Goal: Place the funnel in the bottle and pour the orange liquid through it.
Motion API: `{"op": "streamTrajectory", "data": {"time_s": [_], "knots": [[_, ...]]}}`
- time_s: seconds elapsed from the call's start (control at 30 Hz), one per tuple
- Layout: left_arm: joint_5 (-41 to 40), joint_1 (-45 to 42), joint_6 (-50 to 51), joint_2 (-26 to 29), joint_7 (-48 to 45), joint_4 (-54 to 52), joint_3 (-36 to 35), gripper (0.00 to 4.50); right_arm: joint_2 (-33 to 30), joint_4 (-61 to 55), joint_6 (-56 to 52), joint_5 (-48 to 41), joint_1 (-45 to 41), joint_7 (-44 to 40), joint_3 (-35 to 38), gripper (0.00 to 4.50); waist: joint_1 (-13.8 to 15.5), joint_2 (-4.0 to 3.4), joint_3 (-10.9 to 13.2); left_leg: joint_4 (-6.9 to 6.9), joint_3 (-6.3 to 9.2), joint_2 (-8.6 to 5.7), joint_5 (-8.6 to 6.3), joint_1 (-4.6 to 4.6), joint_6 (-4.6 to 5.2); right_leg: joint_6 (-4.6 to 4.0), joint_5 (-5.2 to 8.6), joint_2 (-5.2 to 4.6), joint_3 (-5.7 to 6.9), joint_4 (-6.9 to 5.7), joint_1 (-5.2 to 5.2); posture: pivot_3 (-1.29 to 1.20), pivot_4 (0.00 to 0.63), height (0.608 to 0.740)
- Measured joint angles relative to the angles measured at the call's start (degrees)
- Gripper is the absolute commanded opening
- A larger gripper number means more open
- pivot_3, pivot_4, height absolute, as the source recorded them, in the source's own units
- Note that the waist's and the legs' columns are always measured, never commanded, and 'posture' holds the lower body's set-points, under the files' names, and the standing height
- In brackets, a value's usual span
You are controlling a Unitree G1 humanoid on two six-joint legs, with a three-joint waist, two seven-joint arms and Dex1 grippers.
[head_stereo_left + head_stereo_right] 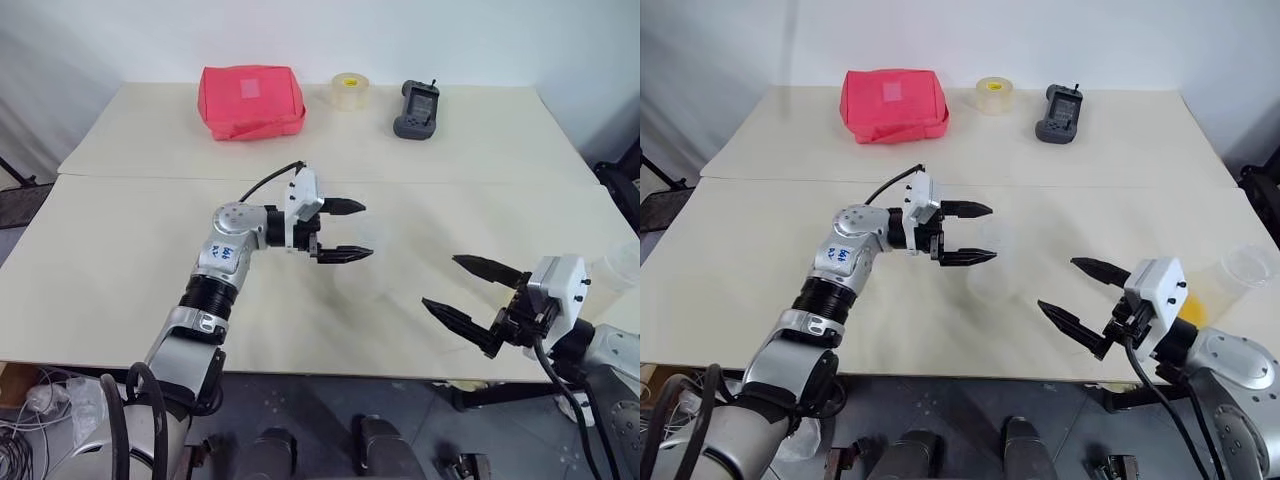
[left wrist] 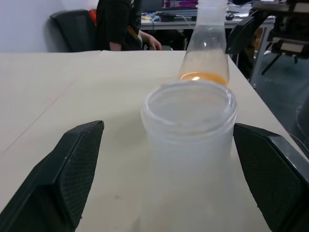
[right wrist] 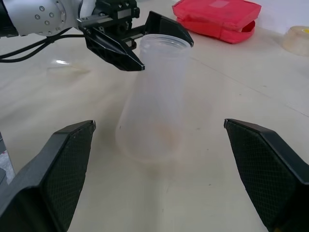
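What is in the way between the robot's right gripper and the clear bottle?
Nothing visible. Only bare table lies between the open right gripper and the bottle. The open left gripper has a finger on either side of the bottle's neck.

A robotics lab or office workroom. Two plain cream tables (image 1: pixel 120 250) stand against a bare white wall, and beyond them a seated person (image 2: pixel 118 24) works at a cluttered desk (image 2: pixel 169 19).

counter (image 1: pixel 760 270): cream, two abutting tops
far edge: red pouch (image 1: pixel 894 104), tape roll (image 1: pixel 992 95), grey handset (image 1: pixel 1058 112)
middle: bottle (image 3: pixel 155 99), upright
right edge: flask with orange liquid (image 1: pixel 1222 287)
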State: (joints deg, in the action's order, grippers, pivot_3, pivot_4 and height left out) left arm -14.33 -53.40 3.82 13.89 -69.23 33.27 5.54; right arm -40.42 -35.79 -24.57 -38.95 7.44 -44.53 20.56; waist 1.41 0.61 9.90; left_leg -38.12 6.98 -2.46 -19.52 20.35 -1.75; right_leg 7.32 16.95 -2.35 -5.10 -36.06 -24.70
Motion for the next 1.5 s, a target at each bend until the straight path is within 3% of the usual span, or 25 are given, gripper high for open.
{"op": "streamTrajectory", "data": {"time_s": [0.37,0.53,0.8,1.0,1.17,1.3,1.5], "knots": [[-1.76,0.17,8.75,5.44,-4.32,-4.58,-0.03,4.47,-0.14,0.19,-0.01,0.57,-0.72,-0.37,0.00,4.50,-0.03,0.00,0.00,-0.01,0.00,0.00,0.00,0.00,0.00,0.00,0.00,0.00,0.00,-0.01,0.00,0.00,0.150,0.740],[-2.87,1.15,12.14,9.80,-4.87,-9.45,-1.10,4.47,-3.17,1.31,-0.11,0.53,-1.61,-3.34,-0.04,4.50,-0.28,0.00,0.00,0.01,-0.01,0.05,0.00,-0.03,0.00,0.00,0.00,-0.06,-0.02,-0.02,-0.01,0.00,0.150,0.740],[-6.88,11.29,21.49,20.34,1.39,-24.31,-9.52,4.47,-5.87,5.42,-0.03,1.35,-4.54,-9.37,-2.74,4.50,-0.34,0.00,0.00,0.02,0.00,0.08,-0.01,-0.03,0.00,-0.01,0.00,-0.17,-0.04,-0.02,-0.02,0.00,0.150,0.740],[-11.95,24.42,28.58,25.03,11.31,-37.70,-22.14,4.47,-5.69,8.75,0.36,1.77,-9.64,-11.92,-5.81,4.50,-0.24,-0.01,0.01,0.03,0.01,0.12,-0.04,-0.03,-0.03,-0.01,0.00,-0.19,-0.03,0.02,-0.02,0.00,0.150,0.740],[-16.13,37.26,33.42,24.47,19.79,-47.76,-32.34,4.47,-3.79,9.42,0.88,1.57,-12.45,-13.19,-8.93,4.50,-0.01,-0.01,0.01,0.04,0.04,0.15,-0.08,-0.02,-0.06,-0.01,0.00,-0.19,0.02,0.06,0.00,0.00,0.150,0.740],[-19.66,52.66,36.69,18.36,27.29,-58.74,-40.71,4.47,-2.30,7.81,0.61,0.37,-14.06,-14.83,-13.30,4.50,-0.20,-0.02,0.00,0.05,-0.10,0.21,-0.22,-0.07,-0.01,-0.01,0.00,-0.22,0.03,0.14,0.04,0.00,0.150,0.740],[-25.14,66.84,40.66,13.01,34.82,-70.68,-43.98,4.47,2.27,5.07,-3.18,-7.43,-17.30,-13.66,-16.28,4.50,0.13,0.11,0.06,0.00,-0.06,0.21,-0.34,-0.14,0.17,-0.06,0.02,-0.22,0.08,0.18,0.18,0.00,0.150,0.740]]}}
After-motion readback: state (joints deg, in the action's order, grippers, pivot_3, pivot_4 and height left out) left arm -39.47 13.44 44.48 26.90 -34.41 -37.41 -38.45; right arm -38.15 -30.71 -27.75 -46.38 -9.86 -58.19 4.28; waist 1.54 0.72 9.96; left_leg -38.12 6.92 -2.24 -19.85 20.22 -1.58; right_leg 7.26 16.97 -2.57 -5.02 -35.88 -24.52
